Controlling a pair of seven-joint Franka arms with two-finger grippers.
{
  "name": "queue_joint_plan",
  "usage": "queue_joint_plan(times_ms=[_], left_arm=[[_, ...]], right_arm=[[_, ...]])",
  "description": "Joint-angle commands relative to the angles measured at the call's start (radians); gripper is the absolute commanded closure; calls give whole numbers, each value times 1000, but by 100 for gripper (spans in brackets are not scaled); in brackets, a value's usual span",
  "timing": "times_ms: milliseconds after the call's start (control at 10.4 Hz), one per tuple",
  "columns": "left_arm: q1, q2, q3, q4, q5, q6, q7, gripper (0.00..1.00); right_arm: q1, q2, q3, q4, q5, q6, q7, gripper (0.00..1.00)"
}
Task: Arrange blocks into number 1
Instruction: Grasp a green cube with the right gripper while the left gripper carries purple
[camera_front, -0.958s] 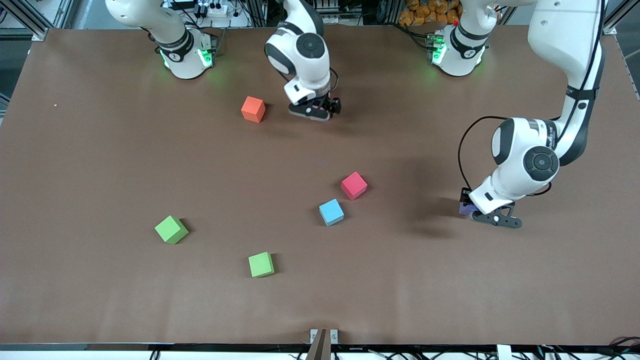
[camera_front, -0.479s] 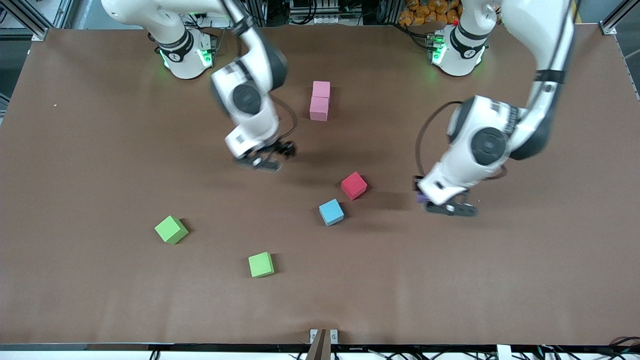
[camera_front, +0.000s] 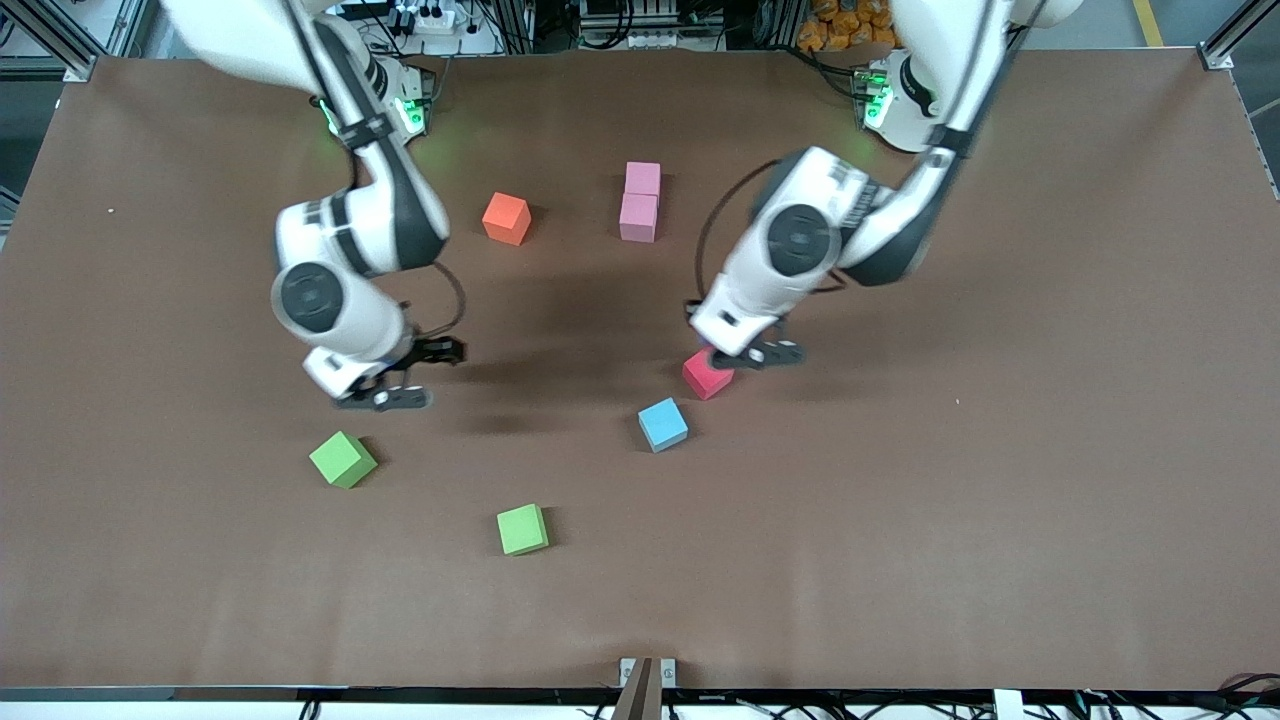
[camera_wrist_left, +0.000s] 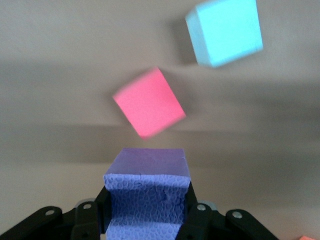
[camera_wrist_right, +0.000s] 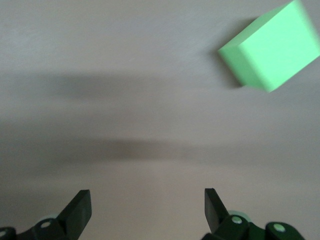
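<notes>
Quick rundown, starting from the right arm's end of the tabletop (camera_front: 1000, 560). The right claw (camera_front: 425, 375) has been swung down from the upper middle of the frame and is now hung over bare tabletop, just above the tilted green block (camera_front: 342, 459) in the lower part of the frame. Its jaws are spread wide and nothing is held between them.

With that arm moved off, the orange block (camera_front: 506, 218) and the two pink blocks (camera_front: 638, 200) can be seen again in the upper middle. The pinks are set touching, one straight above the other in the frame, so the stroke of the 1 looks to be started.

The left claw (camera_front: 745, 352) has been brought in from the left arm's end toward mid-frame and is now held over the red block (camera_front: 707, 372). It's clamped on the purple block (camera_wrist_left: 147, 195), which probably gets added under the pinks next.

The purple block is seen as a matte cube with a pebbly foam texture, squeezed square between the jaws. The light blue block (camera_front: 662, 424) and the second green block (camera_front: 523, 529) lie untouched lower in the frame.
</notes>
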Motion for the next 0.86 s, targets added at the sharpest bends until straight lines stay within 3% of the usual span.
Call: queue_joint_plan(times_ms=[0,192,479,766], left_arm=[[-69,71,-18,38,-30,17,-91,100],[-106,111,-55,38,-33,62,-164,100],[-144,122,-111,8,-15,80,-228,100],[-138,118,-176,-35,114,91,-315,100]], right_arm=[[-85,66,15,142,-36,-49,-245,0],[-136,150,15,245,-33,-44,-446,0],[-159,200,17,325,-19,-35,-704,0],[-232,263,24,353,-8,27,-864,0]])
